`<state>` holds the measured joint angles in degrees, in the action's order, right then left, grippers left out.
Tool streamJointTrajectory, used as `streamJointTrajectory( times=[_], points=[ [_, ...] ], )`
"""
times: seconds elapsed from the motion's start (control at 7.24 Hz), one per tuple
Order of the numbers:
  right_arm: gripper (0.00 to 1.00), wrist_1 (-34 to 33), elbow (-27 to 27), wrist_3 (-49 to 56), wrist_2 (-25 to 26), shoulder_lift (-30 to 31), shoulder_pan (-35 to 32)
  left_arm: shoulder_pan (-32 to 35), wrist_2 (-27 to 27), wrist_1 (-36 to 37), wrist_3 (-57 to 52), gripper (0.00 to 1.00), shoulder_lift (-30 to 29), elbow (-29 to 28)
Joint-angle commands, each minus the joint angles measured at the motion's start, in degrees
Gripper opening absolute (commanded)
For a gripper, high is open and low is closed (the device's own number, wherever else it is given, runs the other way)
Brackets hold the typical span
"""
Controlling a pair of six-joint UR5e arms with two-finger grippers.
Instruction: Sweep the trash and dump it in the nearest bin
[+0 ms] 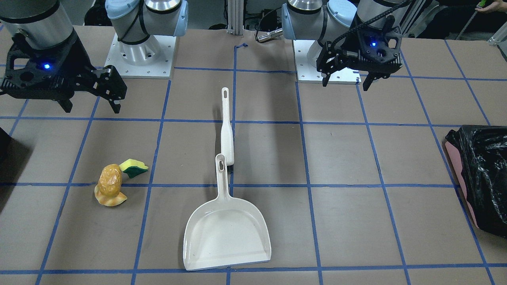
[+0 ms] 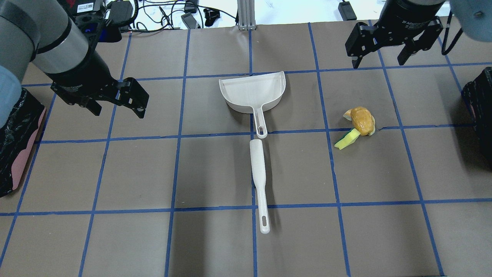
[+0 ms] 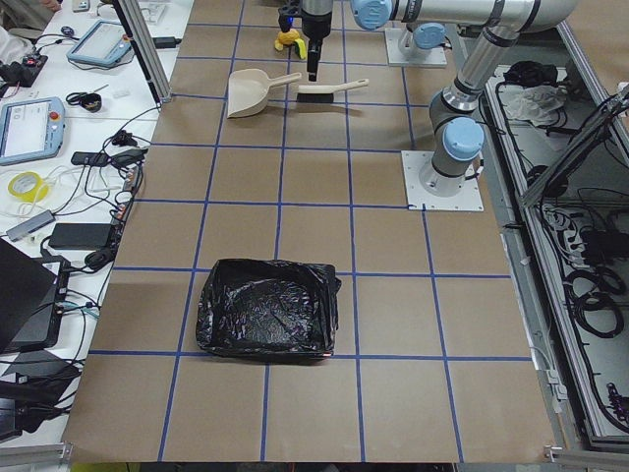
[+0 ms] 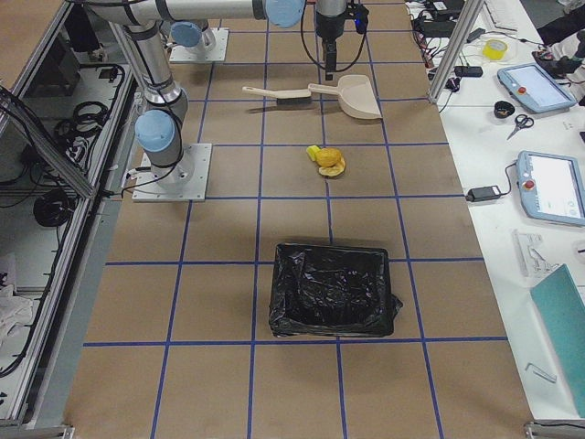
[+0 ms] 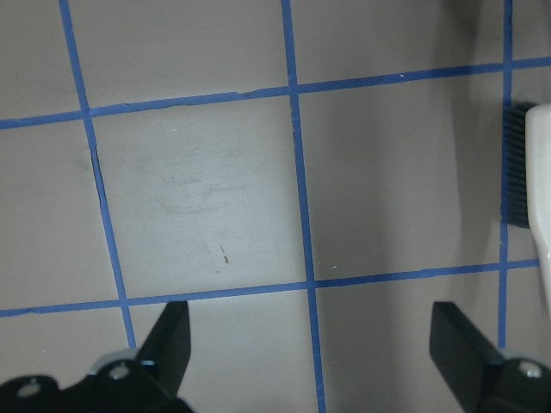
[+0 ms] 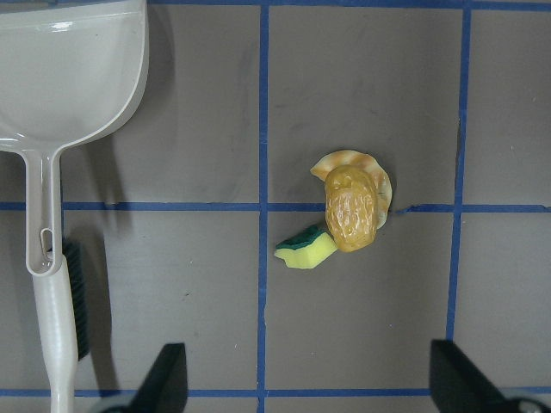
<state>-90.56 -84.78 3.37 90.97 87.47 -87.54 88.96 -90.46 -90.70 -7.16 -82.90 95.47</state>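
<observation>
The trash lies in one small heap: a golden-brown bread roll [image 1: 110,181] [image 6: 351,211] on a tan croissant [image 1: 111,200] [image 6: 344,161], with the yellow-green sponge [image 1: 134,166] [image 6: 306,249] beside them. The dark bin [image 2: 478,102] [image 4: 334,288] shows as a sliver at the table's end on my right. My right gripper [image 1: 92,107] [image 2: 378,62] [image 6: 310,379] hangs open and empty above the table near the heap. My left gripper [image 1: 345,85] [image 2: 118,112] [image 5: 314,353] is open and empty above bare table, left of the brush.
A white dustpan [image 1: 227,233] [image 2: 251,90] and a white brush [image 1: 226,134] [image 2: 258,169] lie in line at the table's middle, the dustpan's handle meeting the brush's head. A pink bin with a black bag [image 1: 479,178] [image 2: 15,142] stands at my left end. Blue tape grids the brown table.
</observation>
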Motion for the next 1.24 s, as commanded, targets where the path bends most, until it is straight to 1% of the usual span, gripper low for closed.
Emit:
streamJointTrajectory(
  times=[0.0,0.28,0.41,0.55,0.69,0.83,1.1],
  points=[
    [1.00,-0.5,-0.1,0.4,-0.4,0.3,0.0,0.1,0.2,-0.1,-0.2,1.00,-0.3,0.2],
    [1.00,-0.7,0.1,-0.2,0.3,0.0,0.2,0.2,0.1,-0.3,0.2,1.00,-0.4,0.5],
    [1.00,-1.3,0.5,-0.2,0.0,-0.3,0.8,0.6,0.3,-0.2,0.2,1.00,-0.3,1.6],
    [1.00,-2.6,0.6,0.1,0.1,-1.6,3.1,0.9,0.5,-0.7,-0.6,1.00,-0.2,2.1],
    [1.00,-3.2,0.7,0.3,-1.0,-3.2,7.5,1.0,1.9,-2.0,0.1,1.00,-0.4,2.3],
    [1.00,-3.3,0.7,0.3,-0.4,-3.6,10.7,2.3,4.2,-1.9,0.7,1.00,-0.4,3.3],
    [1.00,-2.8,-0.5,1.6,1.7,-4.3,17.4,10.5,4.0,0.1,6.9,1.00,-0.9,5.5]
  ],
)
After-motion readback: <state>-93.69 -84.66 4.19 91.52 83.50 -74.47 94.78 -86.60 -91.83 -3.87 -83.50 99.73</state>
